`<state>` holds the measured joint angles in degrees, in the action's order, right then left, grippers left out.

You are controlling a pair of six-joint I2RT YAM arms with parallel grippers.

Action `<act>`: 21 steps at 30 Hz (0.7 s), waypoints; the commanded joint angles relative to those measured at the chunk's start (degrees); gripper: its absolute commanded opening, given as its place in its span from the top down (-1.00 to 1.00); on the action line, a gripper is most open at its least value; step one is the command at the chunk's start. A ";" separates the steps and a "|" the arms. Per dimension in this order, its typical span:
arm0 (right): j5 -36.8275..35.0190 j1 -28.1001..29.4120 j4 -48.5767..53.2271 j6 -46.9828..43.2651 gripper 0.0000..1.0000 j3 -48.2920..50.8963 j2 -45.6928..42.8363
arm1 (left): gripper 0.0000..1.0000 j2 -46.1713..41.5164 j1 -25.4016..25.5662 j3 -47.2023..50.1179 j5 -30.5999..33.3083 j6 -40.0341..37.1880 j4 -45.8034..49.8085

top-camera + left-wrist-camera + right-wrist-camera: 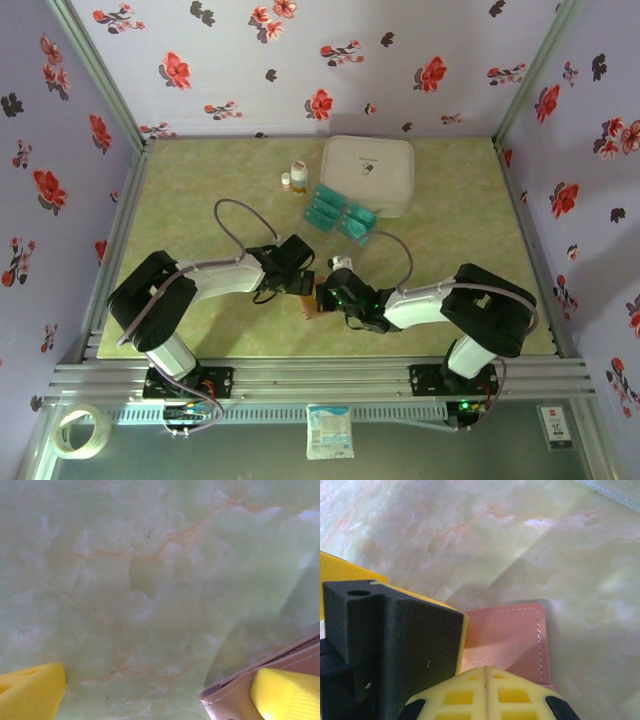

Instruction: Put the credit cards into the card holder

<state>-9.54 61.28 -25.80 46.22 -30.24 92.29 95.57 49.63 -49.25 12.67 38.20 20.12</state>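
Observation:
The card holder (311,307) is a reddish-brown wallet lying folded on the table between the two grippers. My left gripper (295,272) stands open just above the table, one yellow finger (285,695) over the card holder's corner (235,697), the other finger (30,694) over bare table. My right gripper (486,675) is shut, its tips down on the card holder (512,635), with nothing between them. A teal pill box lies further back, in front of the white case, away from both grippers.
A large white zipped case (368,172) stands at the back centre. Two small bottles (297,172) stand to its left. The left gripper's black and yellow finger (395,640) sits close beside my right gripper. Floral walls enclose the green marbled table (460,230).

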 commanded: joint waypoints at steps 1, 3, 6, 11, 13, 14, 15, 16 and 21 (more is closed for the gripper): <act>-0.22 4.11 7.88 -0.83 1.00 3.23 6.17 | -0.99 10.05 0.39 4.51 -2.65 3.11 -3.10; -0.94 5.00 6.83 -0.22 1.00 3.65 6.98 | -0.99 9.95 0.07 4.76 -2.65 3.33 -3.30; -1.26 5.26 6.56 0.26 1.00 4.21 6.21 | -0.99 9.36 -1.28 4.87 -2.57 3.13 -3.33; -3.33 5.13 11.81 -0.16 0.86 1.84 0.95 | -0.99 7.28 -5.24 2.72 -2.47 0.71 -2.00; -4.29 5.15 14.40 -0.67 0.61 -0.41 -1.07 | -0.99 6.57 -6.97 0.81 -2.47 -0.92 -1.08; -5.03 5.12 16.03 -0.88 0.48 -1.97 -1.92 | -0.99 6.30 -8.07 -0.42 -2.47 -1.85 -0.52; -5.62 5.01 18.16 -1.30 0.38 -3.79 -2.50 | -0.99 6.06 -8.90 -1.53 -2.43 -2.71 0.04; -5.96 4.82 20.03 -2.09 0.26 -5.76 -3.03 | -0.99 5.72 -10.07 -2.51 -2.47 -3.67 0.48; -6.85 3.68 27.00 -5.24 -0.21 -13.61 -6.51 | -0.99 2.86 -16.52 -7.99 -3.20 -8.16 2.76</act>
<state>-15.35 65.49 -7.01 43.27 -39.92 88.97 96.95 39.48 -55.09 2.31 35.94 25.36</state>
